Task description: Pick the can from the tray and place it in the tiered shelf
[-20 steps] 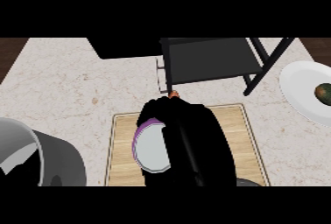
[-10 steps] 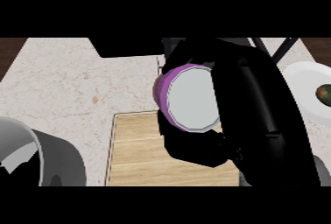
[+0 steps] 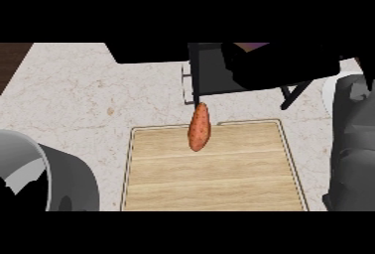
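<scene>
Marbled desk (image 3: 88, 94) carries a wooden tray (image 3: 212, 173) holding only a sweet potato (image 3: 198, 127). Right hand (image 3: 275, 64) over the tiered shelf (image 3: 212, 69); grip unreadable, can hidden apart from a purple sliver. Placement step; release probably next.

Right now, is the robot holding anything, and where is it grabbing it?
The right hand over the shelf hides all but a purple sliver, so it cannot be told.

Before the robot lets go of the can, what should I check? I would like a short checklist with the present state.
1. Can is off the tray: ok.
2. Right hand is over the tiered shelf: ok.
3. Can is in the hand: ok, only a purple edge shows.
4. Can rests on a shelf level: cannot tell, the hand hides it.
5. Sweet potato is apart from the hand: ok, at the tray's far edge.
</scene>
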You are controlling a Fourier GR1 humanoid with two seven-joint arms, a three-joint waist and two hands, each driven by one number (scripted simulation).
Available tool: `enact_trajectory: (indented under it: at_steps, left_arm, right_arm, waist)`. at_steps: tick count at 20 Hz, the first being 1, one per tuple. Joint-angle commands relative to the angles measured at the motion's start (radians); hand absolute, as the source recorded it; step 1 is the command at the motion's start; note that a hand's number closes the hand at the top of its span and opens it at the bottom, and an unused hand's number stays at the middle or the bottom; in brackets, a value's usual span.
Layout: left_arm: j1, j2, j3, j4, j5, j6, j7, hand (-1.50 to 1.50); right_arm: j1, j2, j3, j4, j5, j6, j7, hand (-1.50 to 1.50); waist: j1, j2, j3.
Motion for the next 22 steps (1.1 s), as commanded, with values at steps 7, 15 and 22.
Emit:
enact_trajectory:
  at_steps: [7,15,22]
  left_arm:
    - [-0.120,-0.123,0.005,0.172,0.016,0.010,-0.005,0.00]
    - [-0.162,-0.136,-0.020,0.235,0.020,0.019,-0.023,0.00]
    - [-0.177,-0.115,-0.046,0.217,0.029,0.012,-0.026,0.00]
  right_arm:
    - [-0.151,-0.117,-0.108,0.294,-0.081,0.105,-0.075,1.50]
    - [-0.152,-0.191,-0.109,0.445,-0.059,0.101,-0.257,1.50]
    - [-0.171,-0.176,-0.088,0.614,0.017,0.000,-0.339,1.50]
  waist:
    - [0.007,0.019,-0.036]
    - [0.007,0.028,-0.036]
    - [0.030,0.029,-0.036]
